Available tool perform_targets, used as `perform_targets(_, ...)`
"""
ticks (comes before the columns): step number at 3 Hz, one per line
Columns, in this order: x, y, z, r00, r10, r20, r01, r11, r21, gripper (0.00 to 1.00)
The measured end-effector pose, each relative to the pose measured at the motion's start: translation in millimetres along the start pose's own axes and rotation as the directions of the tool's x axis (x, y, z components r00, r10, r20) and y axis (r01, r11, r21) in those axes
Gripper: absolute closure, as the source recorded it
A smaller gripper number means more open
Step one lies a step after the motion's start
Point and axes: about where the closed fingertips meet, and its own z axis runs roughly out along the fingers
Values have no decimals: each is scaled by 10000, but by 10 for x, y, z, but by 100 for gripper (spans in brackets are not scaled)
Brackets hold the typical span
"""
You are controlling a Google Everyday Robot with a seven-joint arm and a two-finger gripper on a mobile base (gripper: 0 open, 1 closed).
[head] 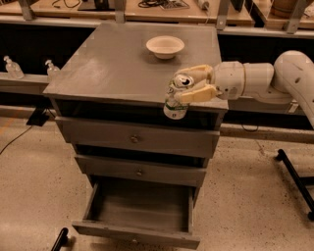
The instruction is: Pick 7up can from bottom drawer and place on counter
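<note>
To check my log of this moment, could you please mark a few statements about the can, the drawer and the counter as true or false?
1. The gripper, at the counter's front right edge, has its fingers shut on the 7up can. True.
2. The bottom drawer is closed. False: it is pulled open, and nothing shows on its floor.
3. A bowl sits on the counter. True.
4. The 7up can stands inside the bowl. False: it is held at the counter's front edge, apart from the bowl.

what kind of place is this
Likely a robotics lab or workshop: light-wood workbenches with cables behind, a speckled floor, and a robot hand holding the 7up can at the front edge of the grey counter.
</note>
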Motion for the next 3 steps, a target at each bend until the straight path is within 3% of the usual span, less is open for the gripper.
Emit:
perform_targets(1,74,-71,-25,9999,126,86,-137,9902,1393,100)
perform_targets(2,117,-212,-86,9998,56,185,-104,9630,2695,100)
perform_targets(3,46,-219,5,9998,8,178,-53,9665,2567,100)
